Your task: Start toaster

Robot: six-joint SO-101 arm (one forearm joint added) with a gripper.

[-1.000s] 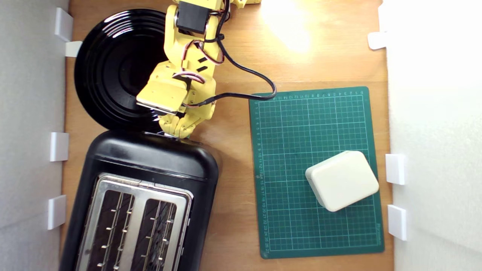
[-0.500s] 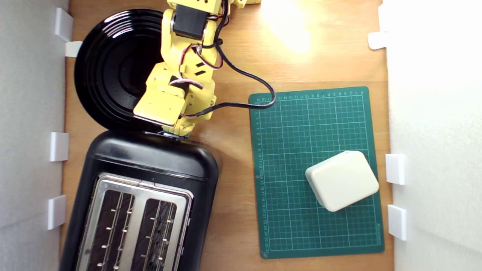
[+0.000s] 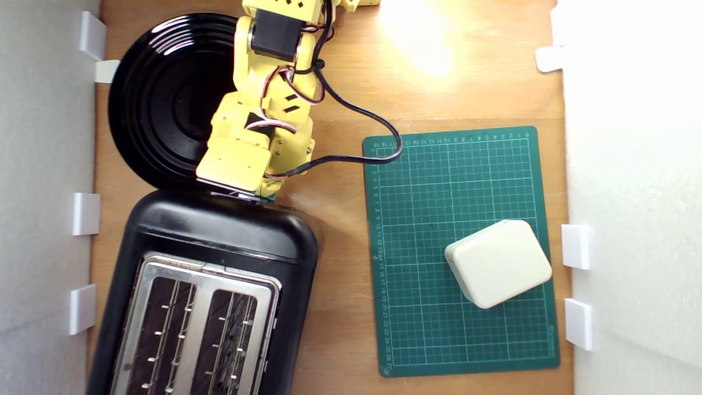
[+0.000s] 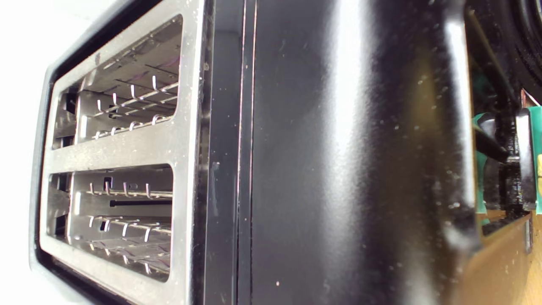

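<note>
The glossy black toaster [image 3: 219,236] lies at the exterior view's lower left, its silver top plate [image 3: 200,274] and wire-guided slots facing up. My yellow arm's wrist block [image 3: 238,159] hangs over the toaster's far end, right at its edge, and hides most of the gripper's fingers. A sliver of the gripper's teal-green fingertip [image 3: 270,193] peeks out beside the block. The wrist view is filled by the toaster's black side [image 4: 338,161] and silver top plate [image 4: 186,152]. At that view's edge sits a black lever part [image 4: 506,169] with teal-green [image 4: 479,169] beside it. The gripper's teal-green fingertip shows there.
A round black plate [image 3: 159,99] lies behind the toaster, partly under the arm. A green cutting mat [image 3: 428,192] on the exterior view's right carries a cream box [image 3: 498,262]. The arm's black cable [image 3: 378,120] loops onto the mat's corner. White walls with clips border the wooden table [image 3: 340,329].
The wrist has swung down and toward the toaster's end. The yellow fingers seen a second ago are now hidden under the wrist block, and a teal-green sliver shows there.
</note>
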